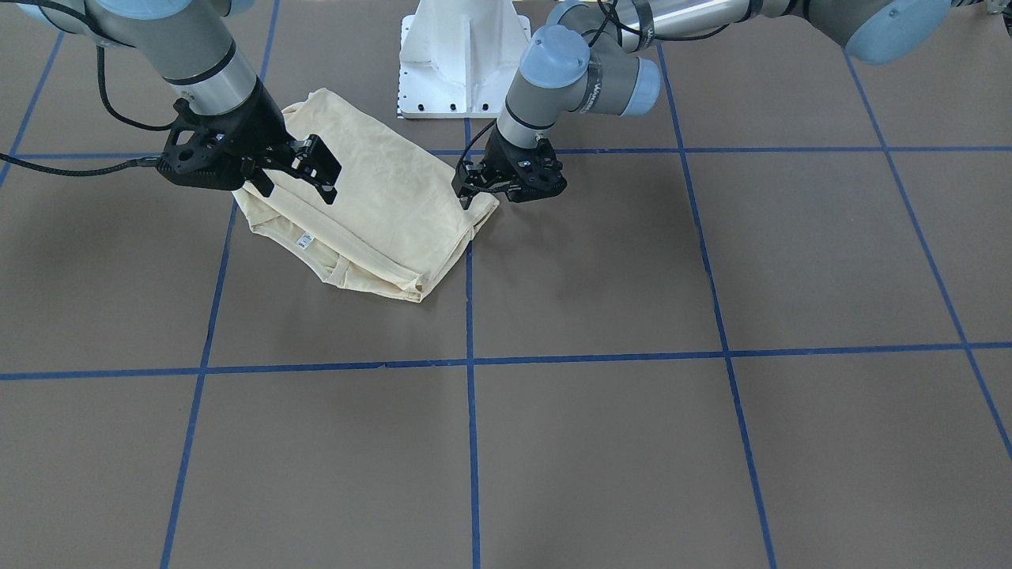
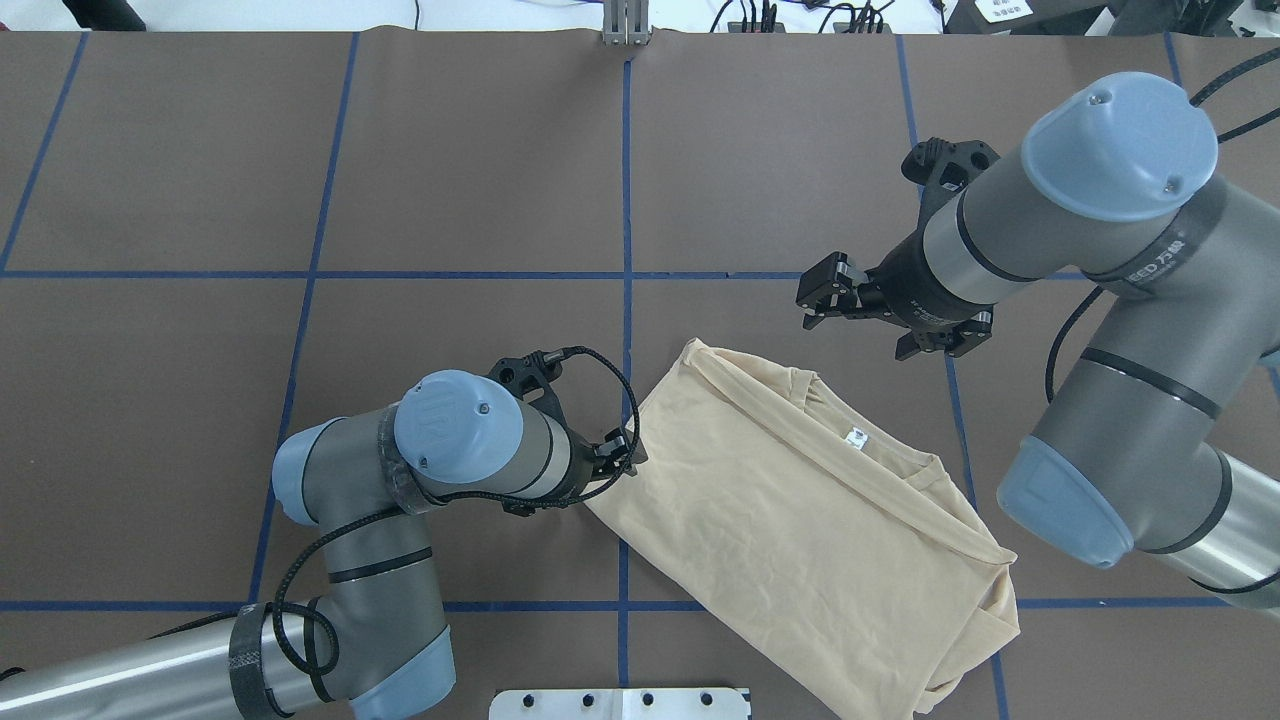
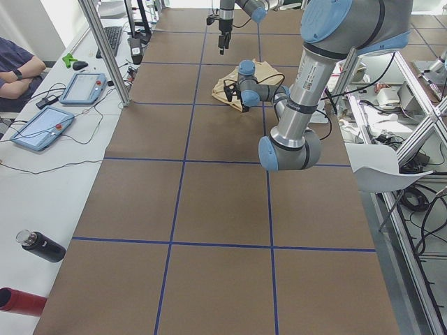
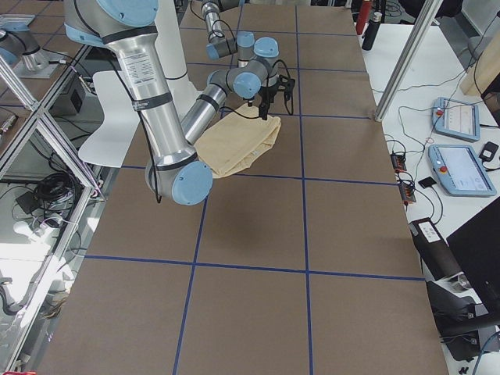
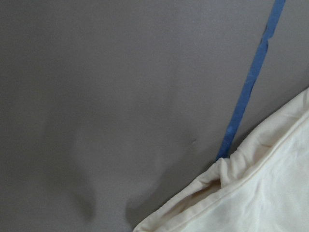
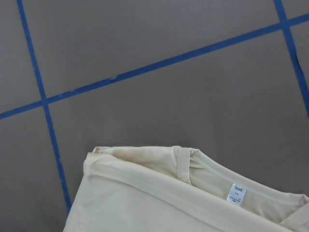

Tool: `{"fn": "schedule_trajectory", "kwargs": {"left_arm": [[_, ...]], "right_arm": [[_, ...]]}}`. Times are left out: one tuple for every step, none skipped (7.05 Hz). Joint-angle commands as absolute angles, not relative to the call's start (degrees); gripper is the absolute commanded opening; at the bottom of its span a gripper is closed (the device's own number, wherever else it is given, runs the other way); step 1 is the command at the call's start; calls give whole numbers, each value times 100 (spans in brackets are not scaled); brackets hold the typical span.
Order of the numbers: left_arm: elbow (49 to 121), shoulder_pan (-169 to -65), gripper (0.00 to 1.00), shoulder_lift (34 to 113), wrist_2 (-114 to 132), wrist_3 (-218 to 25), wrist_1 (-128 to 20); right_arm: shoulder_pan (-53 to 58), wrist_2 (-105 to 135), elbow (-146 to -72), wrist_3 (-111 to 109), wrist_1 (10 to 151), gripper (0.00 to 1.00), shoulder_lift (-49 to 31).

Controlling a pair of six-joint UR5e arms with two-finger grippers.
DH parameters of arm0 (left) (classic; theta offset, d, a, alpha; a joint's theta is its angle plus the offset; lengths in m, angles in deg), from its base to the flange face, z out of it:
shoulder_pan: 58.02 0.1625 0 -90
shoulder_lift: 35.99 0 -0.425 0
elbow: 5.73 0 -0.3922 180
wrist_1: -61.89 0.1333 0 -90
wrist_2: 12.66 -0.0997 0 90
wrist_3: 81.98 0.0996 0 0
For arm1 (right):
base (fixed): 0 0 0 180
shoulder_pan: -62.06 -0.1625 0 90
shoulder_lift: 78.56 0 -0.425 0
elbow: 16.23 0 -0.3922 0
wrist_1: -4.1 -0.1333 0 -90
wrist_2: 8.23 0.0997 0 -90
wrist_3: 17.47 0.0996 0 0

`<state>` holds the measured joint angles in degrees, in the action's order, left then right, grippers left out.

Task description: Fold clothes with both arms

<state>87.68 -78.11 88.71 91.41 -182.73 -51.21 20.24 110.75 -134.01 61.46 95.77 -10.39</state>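
The cream-yellow T-shirt (image 1: pixel 379 209) lies folded into a rough rectangle on the brown table, plain side up, print hidden. Its white neck label (image 2: pixel 853 436) shows at the collar, also in the right wrist view (image 6: pixel 237 193). My left gripper (image 2: pixel 625 455) is low at the shirt's corner nearest it, also in the front view (image 1: pixel 468 188). It looks open and holds nothing. The left wrist view shows that corner (image 5: pixel 251 193) lying free. My right gripper (image 2: pixel 815 297) is open and empty, hovering just beyond the collar edge; in the front view (image 1: pixel 296 172) it is above the shirt.
The white pedestal base (image 1: pixel 462 55) stands behind the shirt, on the robot's side. Blue tape lines (image 1: pixel 470 362) grid the table. Tablets (image 3: pixel 84 87) and bottles (image 3: pixel 40 246) lie on a side bench, and an operator sits there.
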Motion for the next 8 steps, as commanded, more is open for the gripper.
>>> {"fn": "schedule_trajectory", "kwargs": {"left_arm": [[8726, -7806, 85, 8899, 9140, -18261, -5122], [8726, -7806, 78, 8917, 9140, -18261, -5122], [8717, -7806, 72, 8926, 9149, -18261, -5122], [8717, -7806, 65, 8926, 9140, -18261, -5122], [8691, -7806, 64, 8926, 9140, -18261, -5122], [8682, -7806, 64, 8917, 9149, -18253, -5122], [8682, -7806, 64, 8926, 9140, -18244, -5122], [8690, -7806, 59, 8926, 9140, -18244, -5122]], "right_arm": [[2022, 11077, -13401, 6146, 9577, 100, -1035], [2014, 11077, -13401, 6146, 9577, 100, -1027], [2005, 11077, -13401, 6146, 9577, 100, -1027], [2005, 11077, -13401, 6146, 9577, 100, -1027], [1987, 11077, -13401, 6146, 9577, 100, -1027], [1987, 11077, -13401, 6146, 9577, 100, -1027], [1987, 11077, -13401, 6146, 9577, 100, -1018], [1979, 11077, -13401, 6146, 9577, 100, -1018]]}}
